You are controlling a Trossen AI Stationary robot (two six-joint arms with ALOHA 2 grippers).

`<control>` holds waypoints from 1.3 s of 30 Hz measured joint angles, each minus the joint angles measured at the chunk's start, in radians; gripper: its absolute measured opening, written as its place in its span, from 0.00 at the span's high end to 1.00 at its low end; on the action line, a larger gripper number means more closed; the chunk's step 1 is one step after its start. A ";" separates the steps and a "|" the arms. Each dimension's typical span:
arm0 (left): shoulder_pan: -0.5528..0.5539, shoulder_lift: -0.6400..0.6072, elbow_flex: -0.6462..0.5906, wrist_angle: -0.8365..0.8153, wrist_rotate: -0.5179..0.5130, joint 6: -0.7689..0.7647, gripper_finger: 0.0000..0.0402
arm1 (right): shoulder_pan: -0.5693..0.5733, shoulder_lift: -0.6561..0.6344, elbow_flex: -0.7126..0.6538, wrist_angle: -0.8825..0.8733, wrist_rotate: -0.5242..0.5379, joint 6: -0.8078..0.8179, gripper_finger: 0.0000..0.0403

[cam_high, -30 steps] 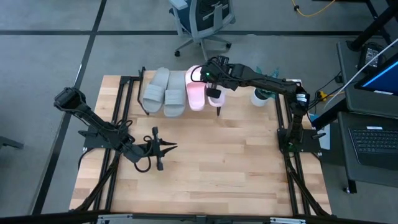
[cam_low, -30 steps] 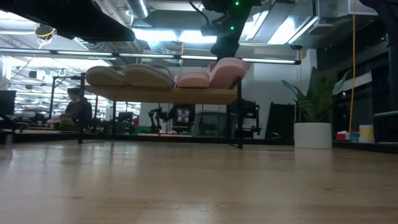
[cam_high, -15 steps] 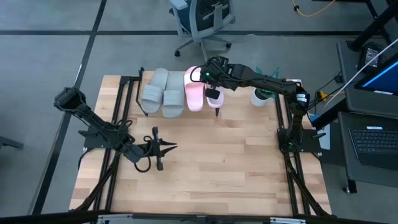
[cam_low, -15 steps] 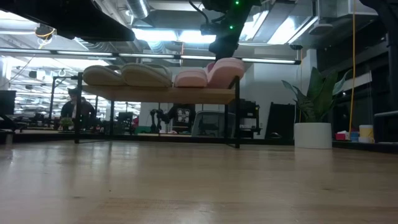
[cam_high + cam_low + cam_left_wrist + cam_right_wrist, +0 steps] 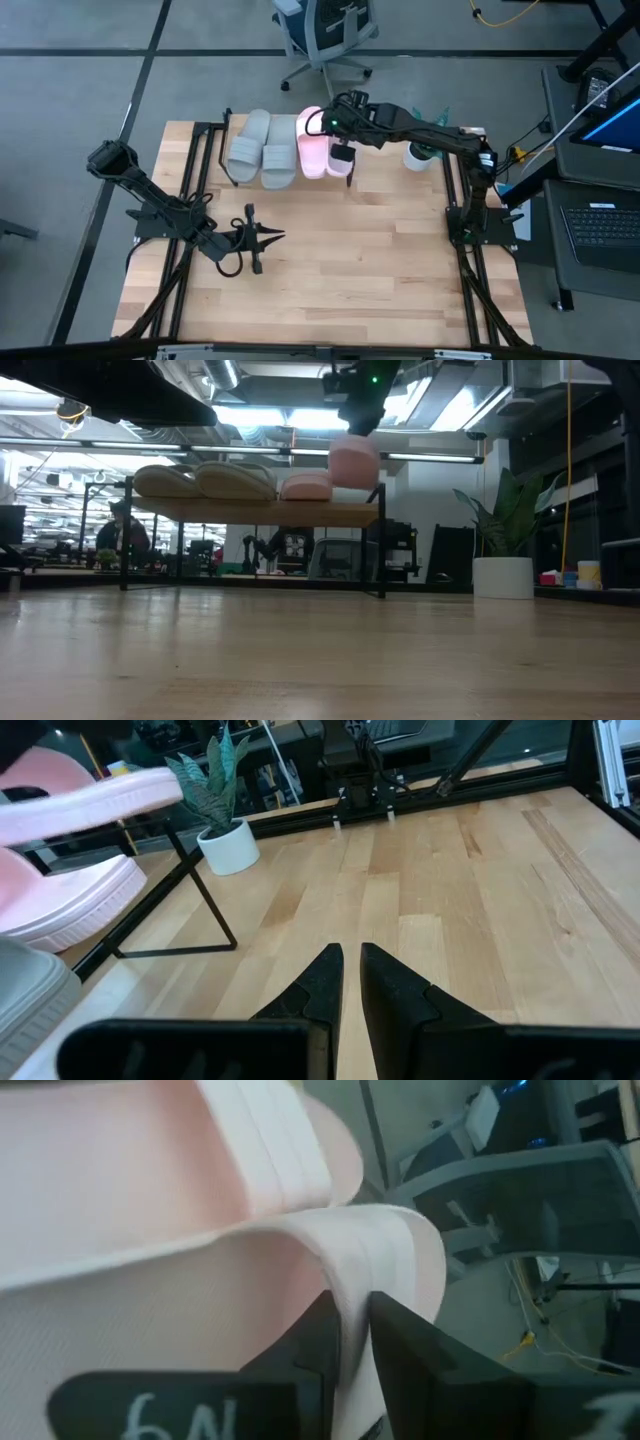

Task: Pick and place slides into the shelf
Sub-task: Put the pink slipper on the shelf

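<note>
The shelf, a light plank on thin black legs, stands at the table's far edge. Two grey-green slides and one pink slide lie side by side on its top. My right gripper hangs over the shelf's right end, shut on the second pink slide, which floats above the plank. My left gripper is held well above the table's left-middle, fingers shut and holding nothing. The left wrist view shows the held slide above the resting pink one. My right gripper pinches the pink slide's wide strap between its two fingers, at the strap's edge. It comes from above, pointing down. The slide hangs below the fingers, lifted clear of the plank, over the shelf's right end.
A potted plant in a white pot stands right of the shelf. Black frame rails run along the table's left and right sides. An office chair sits beyond the far edge. A person shows far off in the room.
My right gripper has risen and shifted slightly toward the table's left. The pink slide, which leaned tilted on the shelf's right end, is now lifted clear above the plank. The other three slides have stayed on the shelf.
</note>
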 joint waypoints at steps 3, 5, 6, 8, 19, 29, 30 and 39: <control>0.000 0.000 0.000 0.000 0.000 0.000 0.92 | 0.015 -0.002 0.006 0.012 -0.001 -0.002 0.84; 0.000 0.000 0.000 0.000 0.000 0.000 0.92 | 0.019 -0.002 0.002 0.006 -0.001 -0.006 0.84; 0.000 0.000 0.000 0.000 0.000 -0.001 0.92 | 0.019 -0.002 -0.001 0.005 0.000 -0.006 0.85; 0.000 0.000 0.000 0.000 0.001 -0.001 0.92 | 0.018 -0.002 -0.002 -0.002 0.000 -0.004 0.86; 0.000 0.000 0.000 0.001 0.042 -0.001 0.92 | 0.001 0.002 -0.003 -0.035 0.002 -0.001 0.96; 0.000 0.000 0.000 0.000 0.042 -0.001 0.92 | 0.002 0.002 -0.004 -0.039 0.050 -0.031 0.96; 0.000 0.000 0.000 0.000 0.042 -0.001 0.92 | 0.002 0.003 -0.005 -0.039 0.060 -0.033 0.96; 0.000 0.000 0.000 0.000 0.041 -0.001 0.92 | 0.001 0.003 -0.005 -0.018 0.101 -0.071 0.96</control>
